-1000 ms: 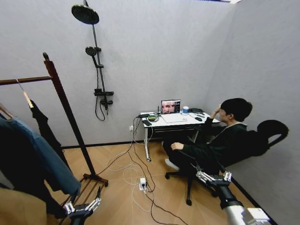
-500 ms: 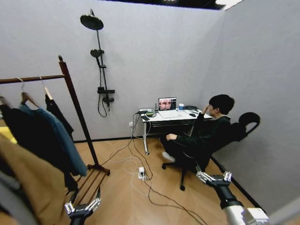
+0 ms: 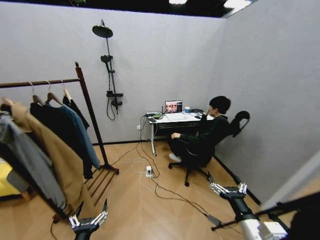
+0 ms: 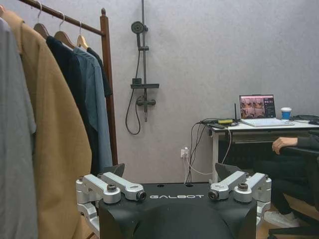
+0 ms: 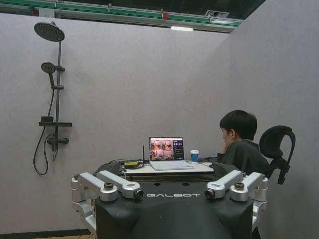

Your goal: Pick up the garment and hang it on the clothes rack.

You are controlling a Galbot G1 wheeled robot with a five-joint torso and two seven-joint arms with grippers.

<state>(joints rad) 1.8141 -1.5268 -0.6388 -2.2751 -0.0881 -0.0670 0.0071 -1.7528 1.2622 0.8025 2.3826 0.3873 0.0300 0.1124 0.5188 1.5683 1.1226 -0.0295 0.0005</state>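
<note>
Both arms hang low before the robot. The left gripper (image 3: pixel 88 218) has its jaws spread and empty, and so does the right gripper (image 3: pixel 228 189). The clothes rack (image 3: pixel 89 114) stands above and beyond the left jaws. The garment (image 3: pixel 77 111) hangs on its bar nearest the post, beside a blue-teal jacket (image 3: pixel 80 131). A counter (image 3: pixel 172 119) stands far beyond the right jaws.

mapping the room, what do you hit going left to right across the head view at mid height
clothes rack with its hanging coats → shower fixture on the wall → desk with the open laptop → seated person in the office chair → bare side wall
</note>
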